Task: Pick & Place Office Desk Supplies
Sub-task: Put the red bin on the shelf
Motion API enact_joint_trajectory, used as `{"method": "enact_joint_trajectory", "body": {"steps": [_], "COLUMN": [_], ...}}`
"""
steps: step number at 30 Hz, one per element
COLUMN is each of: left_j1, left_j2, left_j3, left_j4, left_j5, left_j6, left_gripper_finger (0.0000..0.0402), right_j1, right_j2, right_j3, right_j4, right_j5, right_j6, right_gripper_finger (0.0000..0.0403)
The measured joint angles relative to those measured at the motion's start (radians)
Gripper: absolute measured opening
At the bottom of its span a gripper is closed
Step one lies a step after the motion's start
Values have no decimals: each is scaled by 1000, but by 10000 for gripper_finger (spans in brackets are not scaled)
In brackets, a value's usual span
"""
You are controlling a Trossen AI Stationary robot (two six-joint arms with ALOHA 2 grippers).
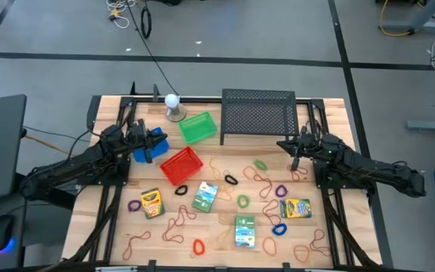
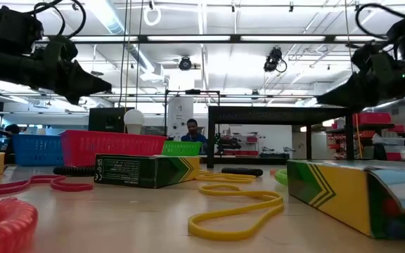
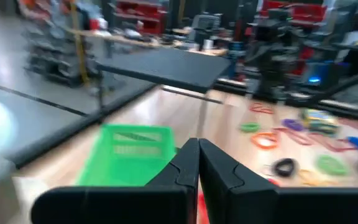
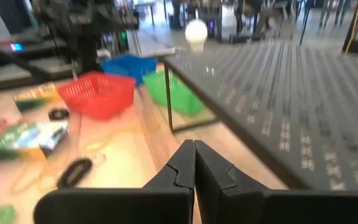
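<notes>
while aloft, both grippers (image 3: pixel 197 163) (image 4: pixel 194 163) closed

Both arms reach in from the table's sides and hang raised above it. The left pincer (image 1: pixel 154 143) has its fingers pressed together, holding nothing. The right pincer (image 1: pixel 291 148) is likewise closed and empty.

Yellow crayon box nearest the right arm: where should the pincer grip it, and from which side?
Grip the yellow crayon box across its short width, near the middle, coming straight down from above. It lies flat on the table with its long axis roughly left to right in the high view, so the long edges are the narrower span. A blue loop lies close by its near-left corner, so keep mid-box. The right pincer is nearest, shut and raised.
</notes>
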Motion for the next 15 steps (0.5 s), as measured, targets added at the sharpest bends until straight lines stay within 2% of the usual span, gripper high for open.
{"method": "enact_joint_trajectory", "body": {"steps": [3, 8, 15], "left_j1": [-5, -62, -195], "left_j2": [31, 118, 323], "left_j3": [3, 83, 205], "left_j4": [-9, -80, -192], "left_j5": [-20, -120, -230], "left_j6": [-58, -61, -95], "left_gripper_finger": [13, 13, 21], "right_j1": [0, 0, 0], "right_j2": [42, 62, 62], "right_j3": [0, 0, 0], "right_j4": [10, 51, 53], "right_j5": [8, 8, 7], "right_j6": [-5, -21, -26], "right_gripper_finger": [3, 4, 4]}}
